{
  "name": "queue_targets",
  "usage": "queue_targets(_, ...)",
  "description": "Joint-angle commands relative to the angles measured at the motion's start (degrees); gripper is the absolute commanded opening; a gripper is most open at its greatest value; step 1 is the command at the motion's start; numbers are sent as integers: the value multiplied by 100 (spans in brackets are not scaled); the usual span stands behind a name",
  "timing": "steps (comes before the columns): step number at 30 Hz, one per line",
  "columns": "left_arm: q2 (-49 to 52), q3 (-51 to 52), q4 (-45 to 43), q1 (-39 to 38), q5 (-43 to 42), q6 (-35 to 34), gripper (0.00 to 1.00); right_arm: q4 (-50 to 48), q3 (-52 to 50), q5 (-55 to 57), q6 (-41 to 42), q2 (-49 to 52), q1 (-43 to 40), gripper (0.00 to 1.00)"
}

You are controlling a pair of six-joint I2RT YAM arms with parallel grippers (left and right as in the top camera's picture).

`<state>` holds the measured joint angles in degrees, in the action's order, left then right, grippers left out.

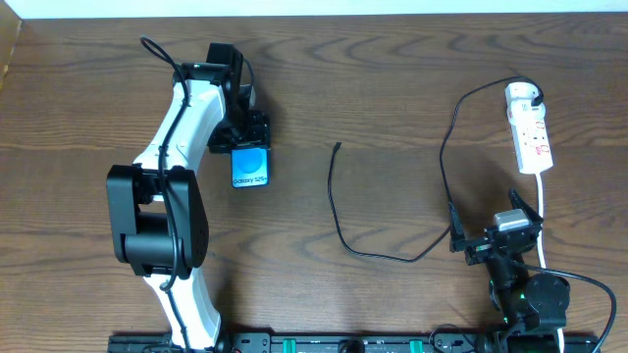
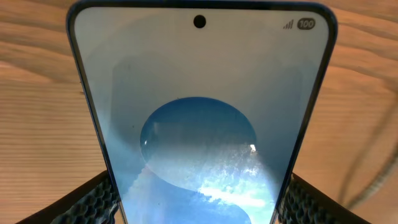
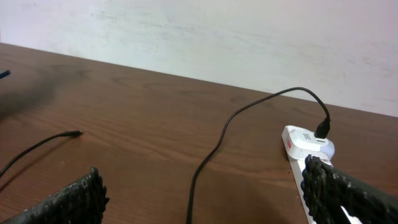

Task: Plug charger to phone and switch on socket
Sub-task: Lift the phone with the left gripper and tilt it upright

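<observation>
The phone [image 1: 250, 167] is held a little above the table in my left gripper, its blue screen up, and fills the left wrist view [image 2: 199, 124]. My left gripper [image 1: 243, 132] [image 2: 199, 202] has one finger against each long edge of the phone at its far end. The white socket [image 1: 530, 127] [image 3: 305, 144] lies at the far right. The charger cable [image 1: 444, 167] [image 3: 217, 149] runs from the adapter in a loop across the table to its free plug tip [image 1: 338, 147] [image 3: 76, 133]. My right gripper [image 1: 496, 235] [image 3: 208, 196] is open and empty, well above the table beside the cable.
A white cord [image 1: 543, 211] runs from the socket toward the front edge past my right arm. The left arm's white links [image 1: 172, 137] stretch over the table's left side. A pale wall stands behind the table's far edge.
</observation>
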<state>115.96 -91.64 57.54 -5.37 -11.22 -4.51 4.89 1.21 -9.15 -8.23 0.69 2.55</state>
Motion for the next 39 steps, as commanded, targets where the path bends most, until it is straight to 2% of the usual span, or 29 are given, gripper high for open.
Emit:
queue_targets(1,-181,-98,52,59,-975,-59,69,4,-26,22,-63,-37,87,99)
queue_targets(9,-186,-98,44,236,-2468,-404,67,2,-26,22,-63,-37,87,99)
queue_targets(21,-186,-96,46,551,-3644,-1390,64,2,-26,22,-63,-37,87,99)
queue_targets(33,-186,-96,46,782,-5480,-2662,64,2,-26,22,-63,-37,87,99)
queue_targets(39,-186,-96,46,782,-6100,-3344,64,2,-26,22,-63,-37,87,99)
